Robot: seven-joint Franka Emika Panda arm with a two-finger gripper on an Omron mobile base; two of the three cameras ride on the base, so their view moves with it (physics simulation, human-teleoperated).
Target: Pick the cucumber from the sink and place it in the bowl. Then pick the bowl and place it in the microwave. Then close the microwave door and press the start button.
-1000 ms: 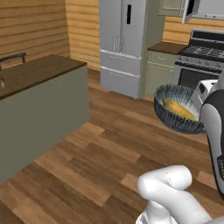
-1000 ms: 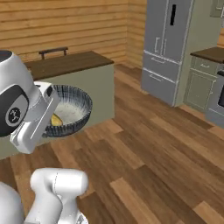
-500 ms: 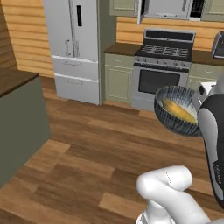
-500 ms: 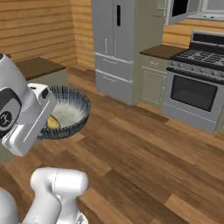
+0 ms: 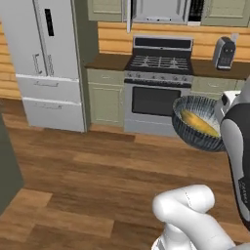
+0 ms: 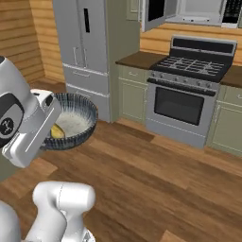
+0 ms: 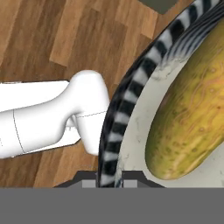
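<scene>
The dark ribbed bowl (image 5: pixel 191 133) hangs in the air above the wooden floor, tilted, with my gripper (image 5: pixel 218 113) shut on its right rim. In it lies the yellow-orange cucumber (image 5: pixel 197 122). In the right base view the bowl (image 6: pixel 75 124) is at the left, the cucumber (image 6: pixel 57 132) sits low inside, and the gripper (image 6: pixel 49 122) pinches the near rim. The hand view has the striped rim (image 7: pixel 114 127) running between the fingertips of the gripper (image 7: pixel 109 176), with the cucumber (image 7: pixel 192 118) close by. The microwave (image 6: pixel 198 12) hangs above the range, its door (image 6: pixel 156 12) swung open. The sink is out of view.
A steel range (image 5: pixel 156 88) with gas burners stands ahead, between green cabinets. A tall grey fridge (image 5: pixel 44 63) is to the left. A small dark appliance (image 5: pixel 224 52) sits on the right counter. A dark counter's corner (image 5: pixel 7 171) shows at the left edge. Open wooden floor lies in front.
The whole picture has swung: the island counter slid off to the left and the range and microwave came into the centre. The bowl stays in the gripper at the same spot.
</scene>
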